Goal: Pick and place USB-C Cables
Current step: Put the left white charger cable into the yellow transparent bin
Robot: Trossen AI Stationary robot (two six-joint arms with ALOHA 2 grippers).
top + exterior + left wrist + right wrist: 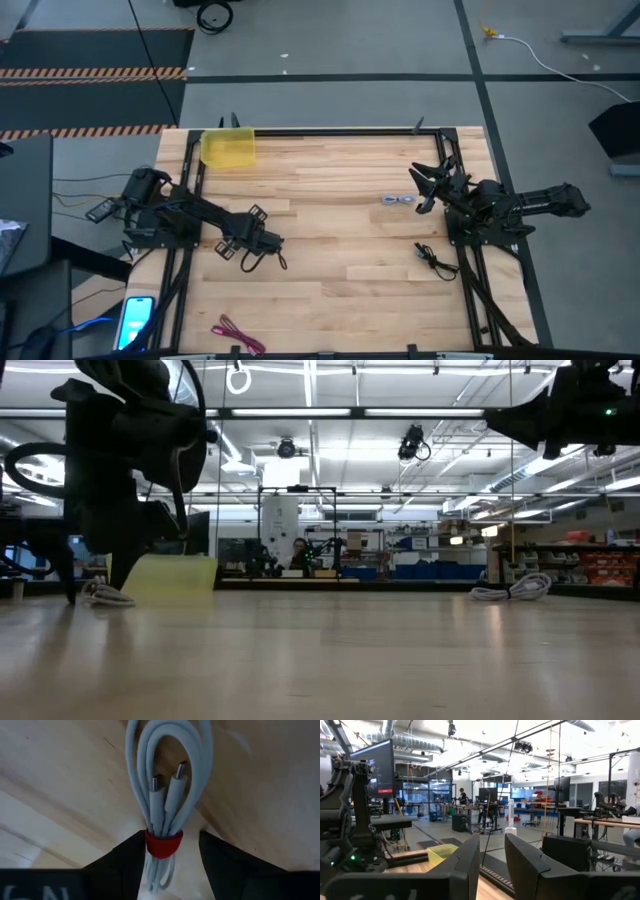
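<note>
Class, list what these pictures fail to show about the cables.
High view: the left gripper covers the pale grey cable.
High view: the black cable and the magenta cable are too small to make out plugs.
Right wrist view: looks into the room; no cables show.

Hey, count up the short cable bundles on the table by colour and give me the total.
Pale grey cable: 1
White cable: 1
Black cable: 1
Magenta cable: 1
Total: 4
</note>
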